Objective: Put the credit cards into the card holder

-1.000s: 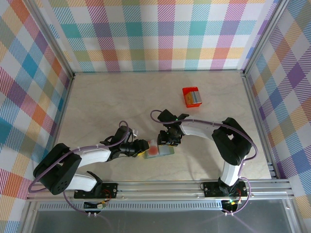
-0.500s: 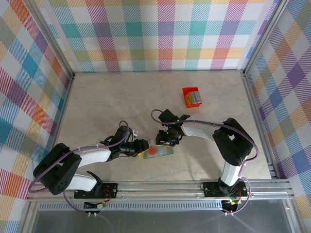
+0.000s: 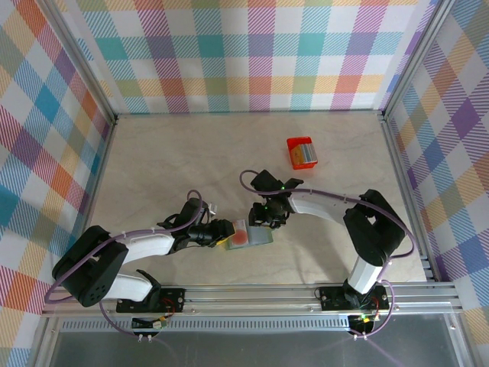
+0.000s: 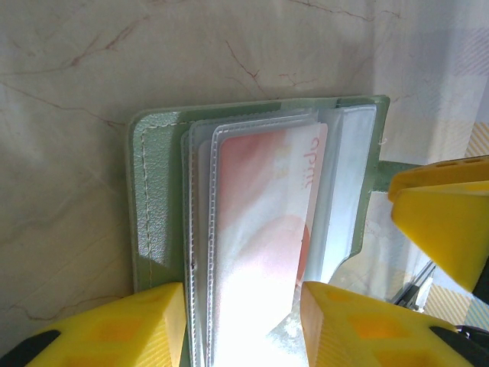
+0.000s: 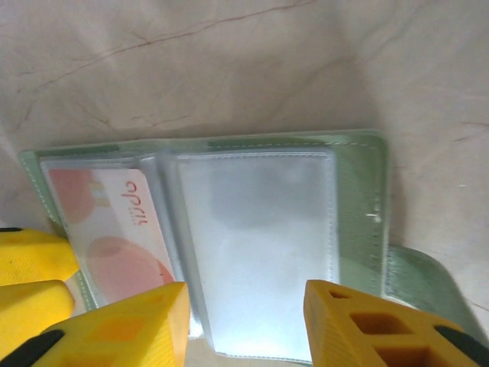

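The grey-green card holder (image 3: 258, 238) lies open on the table near the front edge, its clear sleeves showing. One credit card (image 3: 241, 236) with red marks sits inside a sleeve, plain in the left wrist view (image 4: 267, 206) and the right wrist view (image 5: 99, 222). My left gripper (image 3: 227, 235) is at the holder's left end, jaws apart either side of that sleeve (image 4: 241, 292). My right gripper (image 3: 261, 222) hovers at the holder's far side, open over an empty clear sleeve (image 5: 244, 287). The green cover (image 4: 157, 191) and its tab (image 5: 428, 283) are visible.
A small red box (image 3: 301, 151) with something pale grey inside stands on the table at the back right. Checked walls enclose the table on three sides. A metal rail (image 3: 252, 294) runs along the front by the arm bases.
The right gripper has risen slightly over the holder and its arm has swung a little to the right. The left gripper and the holder stay where they were.
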`<state>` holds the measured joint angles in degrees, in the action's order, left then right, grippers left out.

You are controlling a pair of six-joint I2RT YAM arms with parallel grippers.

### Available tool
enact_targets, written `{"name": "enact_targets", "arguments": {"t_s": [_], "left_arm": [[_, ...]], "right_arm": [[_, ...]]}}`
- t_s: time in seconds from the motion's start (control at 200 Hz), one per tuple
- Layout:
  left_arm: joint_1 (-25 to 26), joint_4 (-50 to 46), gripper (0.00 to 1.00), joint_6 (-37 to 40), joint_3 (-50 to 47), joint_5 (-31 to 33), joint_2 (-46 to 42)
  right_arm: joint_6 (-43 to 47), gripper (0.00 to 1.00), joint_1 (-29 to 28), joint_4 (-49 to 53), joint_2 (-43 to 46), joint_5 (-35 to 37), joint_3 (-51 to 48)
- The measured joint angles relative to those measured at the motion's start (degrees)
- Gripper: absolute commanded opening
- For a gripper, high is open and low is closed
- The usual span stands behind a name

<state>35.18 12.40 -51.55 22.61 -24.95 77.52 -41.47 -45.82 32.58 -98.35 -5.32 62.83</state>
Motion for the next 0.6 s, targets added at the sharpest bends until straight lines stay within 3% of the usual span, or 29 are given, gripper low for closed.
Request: {"name": "enact_targets", "arguments": {"t_s": [0.595], "left_arm": [[0.0, 0.0, 0.43, -0.02, -0.07, 0.0, 0.0]], "right_arm": [[3.41, 0.47, 0.0, 0.28, -3.67, -0.22, 0.61]]}}
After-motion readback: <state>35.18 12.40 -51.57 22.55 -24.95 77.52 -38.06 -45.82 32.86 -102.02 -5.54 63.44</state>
